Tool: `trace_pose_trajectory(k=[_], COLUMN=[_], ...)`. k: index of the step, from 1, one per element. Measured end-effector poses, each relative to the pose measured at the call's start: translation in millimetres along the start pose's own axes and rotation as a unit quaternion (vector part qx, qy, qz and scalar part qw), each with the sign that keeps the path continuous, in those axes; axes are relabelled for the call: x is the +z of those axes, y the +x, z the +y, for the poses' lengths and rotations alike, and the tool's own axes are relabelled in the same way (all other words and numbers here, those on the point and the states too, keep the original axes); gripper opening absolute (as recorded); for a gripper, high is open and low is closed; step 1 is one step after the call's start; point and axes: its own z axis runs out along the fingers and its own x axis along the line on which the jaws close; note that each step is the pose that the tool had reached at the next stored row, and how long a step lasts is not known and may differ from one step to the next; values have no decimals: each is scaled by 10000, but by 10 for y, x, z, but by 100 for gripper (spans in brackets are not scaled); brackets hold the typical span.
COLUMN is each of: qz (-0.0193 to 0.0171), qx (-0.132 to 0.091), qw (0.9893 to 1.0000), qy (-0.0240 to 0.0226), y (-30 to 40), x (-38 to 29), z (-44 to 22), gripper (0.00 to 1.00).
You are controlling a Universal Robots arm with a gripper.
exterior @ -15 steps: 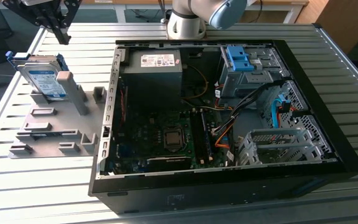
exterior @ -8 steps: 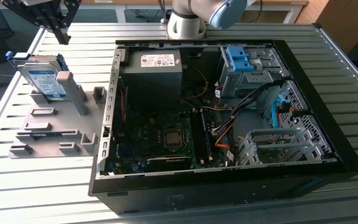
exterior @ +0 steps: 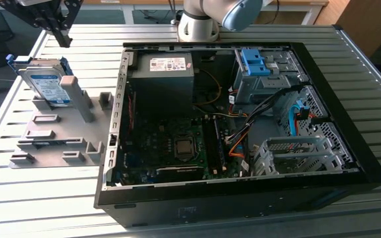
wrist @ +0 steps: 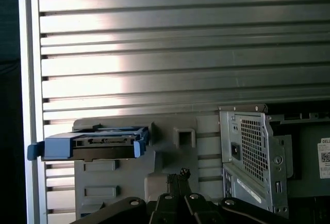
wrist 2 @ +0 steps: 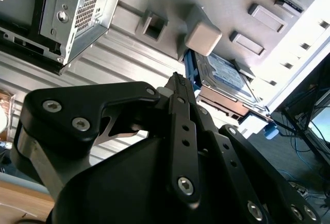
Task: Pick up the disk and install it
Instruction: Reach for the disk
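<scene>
The disk (exterior: 47,84) is a silver hard drive with a white-and-blue label in a blue carrier rail. It stands tilted on edge in a grey holder plate (exterior: 58,144) at the exterior view's left, leaning against a grey post (exterior: 78,96). It also shows in both wrist views, as the disk (wrist 2: 227,77) and, edge-on, the disk (wrist: 93,142). My gripper (exterior: 63,42) hangs over the slatted table, above and just beyond the disk, apart from it. Its black fingers meet at the gripper tip (wrist 2: 177,77), also seen as the gripper tip (wrist: 178,174), shut on nothing.
An open black computer case (exterior: 349,129) lies right of the holder plate. Inside are a grey power supply (exterior: 162,74), a motherboard (exterior: 177,148), a grey drive bay with a blue bracket (exterior: 255,62) and a grey drive cage (exterior: 296,153). The arm's base (exterior: 200,22) stands behind the case.
</scene>
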Motion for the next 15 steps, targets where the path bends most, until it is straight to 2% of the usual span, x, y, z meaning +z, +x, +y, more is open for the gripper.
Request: trace_pose_trajectory(k=[4, 15], qz=[0, 0], qx=[0, 0], qw=[10000, 10000], qy=[0, 0], y=[53, 63], x=[0, -1], z=[-4, -5], gripper=[11, 11])
